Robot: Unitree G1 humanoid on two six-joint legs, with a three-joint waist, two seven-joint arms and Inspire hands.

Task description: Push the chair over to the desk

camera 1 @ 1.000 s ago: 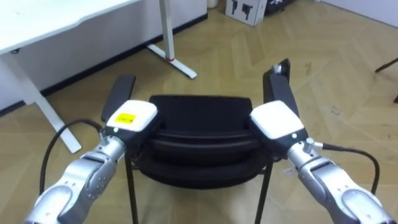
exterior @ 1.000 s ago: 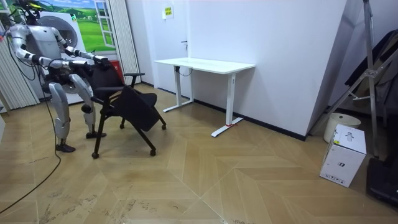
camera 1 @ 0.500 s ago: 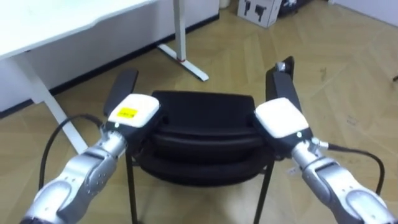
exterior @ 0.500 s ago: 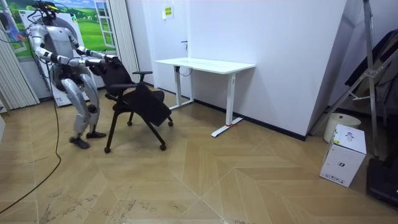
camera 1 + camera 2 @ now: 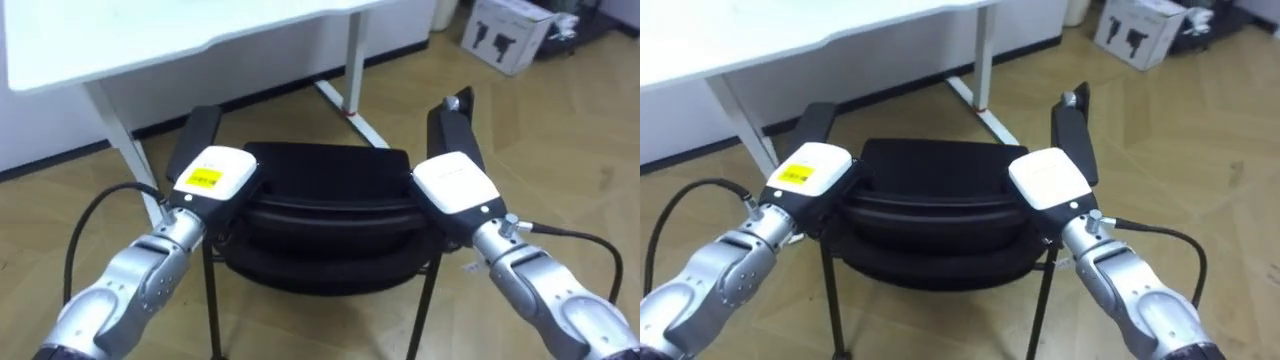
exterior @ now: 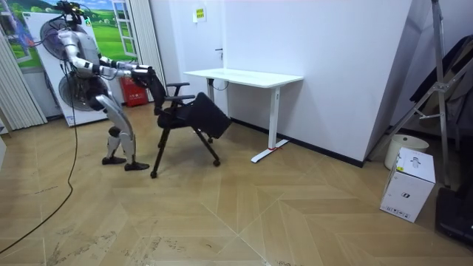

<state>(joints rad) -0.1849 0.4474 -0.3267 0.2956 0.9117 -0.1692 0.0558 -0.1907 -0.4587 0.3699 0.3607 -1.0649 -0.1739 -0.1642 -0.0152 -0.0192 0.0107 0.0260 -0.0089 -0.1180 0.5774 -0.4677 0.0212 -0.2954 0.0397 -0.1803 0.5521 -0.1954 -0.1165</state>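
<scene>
With my left hand (image 5: 212, 180) and right hand (image 5: 455, 185) at the back of the chair (image 5: 325, 178), their grip impossible to tell, I press evenly on both sides so it heads straight for the desk (image 5: 150, 40).

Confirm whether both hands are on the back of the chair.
Yes, the left hand and the right hand sit on the two upper corners of the black chair, one at each side.
</scene>
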